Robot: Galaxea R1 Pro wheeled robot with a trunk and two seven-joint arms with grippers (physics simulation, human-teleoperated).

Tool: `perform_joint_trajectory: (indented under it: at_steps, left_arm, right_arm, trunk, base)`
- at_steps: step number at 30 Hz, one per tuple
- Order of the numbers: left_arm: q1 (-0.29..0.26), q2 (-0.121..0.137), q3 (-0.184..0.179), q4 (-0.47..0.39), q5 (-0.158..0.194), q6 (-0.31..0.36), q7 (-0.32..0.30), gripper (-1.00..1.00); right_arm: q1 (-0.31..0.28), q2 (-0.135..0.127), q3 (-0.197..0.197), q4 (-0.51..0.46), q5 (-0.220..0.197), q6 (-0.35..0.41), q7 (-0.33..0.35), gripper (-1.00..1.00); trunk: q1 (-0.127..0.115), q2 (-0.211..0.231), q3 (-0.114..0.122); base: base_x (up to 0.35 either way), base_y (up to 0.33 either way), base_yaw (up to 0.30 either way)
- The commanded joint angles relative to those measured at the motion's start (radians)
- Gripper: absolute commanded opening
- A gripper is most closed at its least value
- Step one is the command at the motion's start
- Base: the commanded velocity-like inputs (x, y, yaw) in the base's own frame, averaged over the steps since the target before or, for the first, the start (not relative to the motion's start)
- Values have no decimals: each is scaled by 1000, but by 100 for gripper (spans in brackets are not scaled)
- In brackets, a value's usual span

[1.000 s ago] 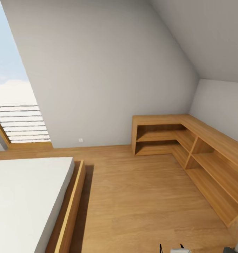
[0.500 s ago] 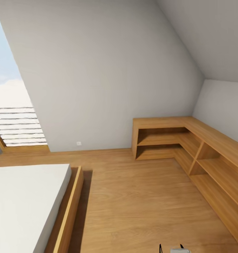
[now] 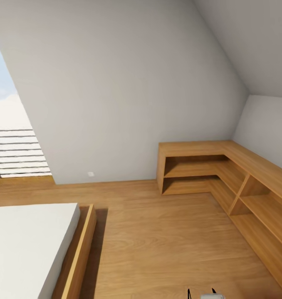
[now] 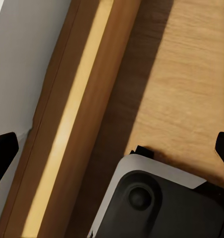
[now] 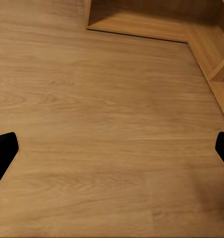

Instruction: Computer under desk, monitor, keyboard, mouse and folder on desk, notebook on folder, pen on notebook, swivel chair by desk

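Note:
The desk, computer, monitor, keyboard, mouse, folder, notebook, pen and swivel chair are all out of view. My left gripper [image 4: 112, 148] is open, its black fingertips [image 4: 3, 153] wide apart over the wooden floor beside a bed frame [image 4: 77, 124], with nothing between them. My right gripper [image 5: 112, 148] is open too, its fingertips [image 5: 3, 151] spread over bare floor planks [image 5: 107, 114] and holding nothing.
A low L-shaped wooden shelf unit [image 3: 207, 166] fills the far right corner under the sloped ceiling. A bed with a white mattress [image 3: 24, 245] and wooden frame [image 3: 80, 253] lies at the left. A slatted window [image 3: 16, 153] sits far left. Part of my base [image 4: 156, 198] shows by the bed.
The whole head view has shifted: the camera moved closer to the far wall, so bed and shelf sit lower and the window further left. Nothing in the room has moved.

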Motion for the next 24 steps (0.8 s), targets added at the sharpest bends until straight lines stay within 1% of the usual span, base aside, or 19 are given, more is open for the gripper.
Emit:
perform_joint_trajectory:
  at_steps: [1, 5, 9, 17, 24]
  left_arm:
    - [0, 1, -9, -3, 7, -2, 7, 100]
    - [0, 1, -9, -3, 8, -2, 7, 100]
    - [0, 1, -9, -3, 7, -2, 7, 100]
    - [0, 1, -10, -3, 7, -3, 7, 100]
    - [0, 1, -10, -4, 7, -2, 7, 100]
  right_arm:
    - [-1, 0, 8, 1, -4, -1, -1, 100]
    - [-1, -1, 8, 1, -4, -1, 23, 100]
    - [-1, -1, 7, 2, -4, -1, 30, 100]
    - [-1, -1, 7, 2, -4, -1, 32, 100]
    - [-1, -2, 7, 2, -4, -1, 32, 100]
  trunk:
    - [1, -1, -1]
    - [1, -1, -1]
    - [1, -1, -1]
    - [1, -1, 2]
    - [1, -1, 4]
  base:
    - [326, 0, 0]
    - [326, 0, -14]
    - [326, 0, -143]
    - [326, 0, -233]
    - [326, 0, -274]
